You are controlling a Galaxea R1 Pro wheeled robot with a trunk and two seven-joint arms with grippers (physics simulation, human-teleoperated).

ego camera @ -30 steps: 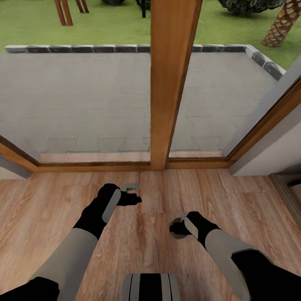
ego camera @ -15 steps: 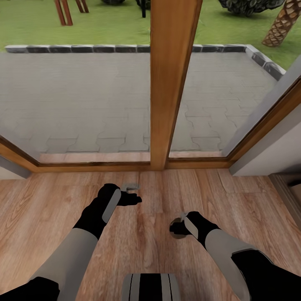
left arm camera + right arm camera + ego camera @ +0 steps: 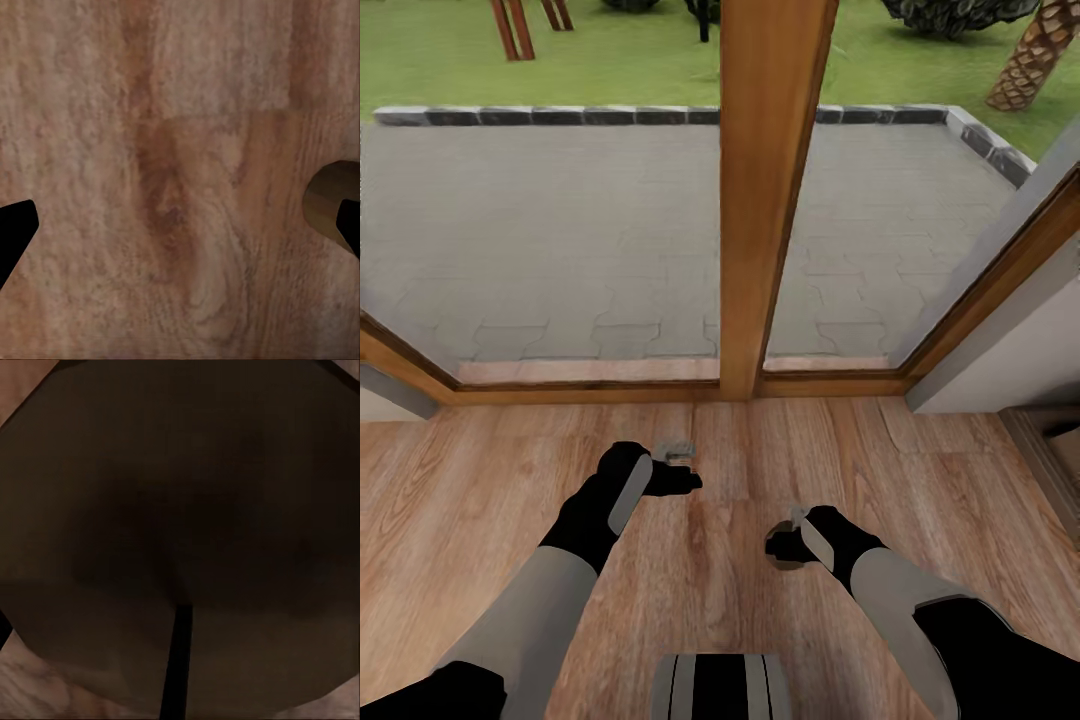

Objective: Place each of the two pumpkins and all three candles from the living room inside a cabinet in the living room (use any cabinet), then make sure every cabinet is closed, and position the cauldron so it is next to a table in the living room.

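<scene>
I am over light wood-plank floor (image 3: 480, 500) in front of a big window. My left gripper (image 3: 682, 465) hangs open above the planks; its black fingertips (image 3: 15, 229) stand far apart in the left wrist view with nothing between them. My right gripper (image 3: 785, 545) is lower and to the right, shut on a small round tan-brown thing that looks like a candle (image 3: 790, 562). The same candle (image 3: 326, 202) peeks in beside the left gripper's finger. In the right wrist view a dark, shadowed round shape (image 3: 180, 510) sits close to the lens.
A thick wooden window post (image 3: 770, 200) rises straight ahead from a wooden sill (image 3: 590, 392). Behind the glass lie a grey paved patio (image 3: 540, 230) and grass. A white wall (image 3: 1020, 360) and a dark furniture edge (image 3: 1050, 450) are at the right.
The whole head view has shifted slightly, so the sill sits a little higher in the picture. Both arms keep the same pose and the right gripper's hold is unchanged.
</scene>
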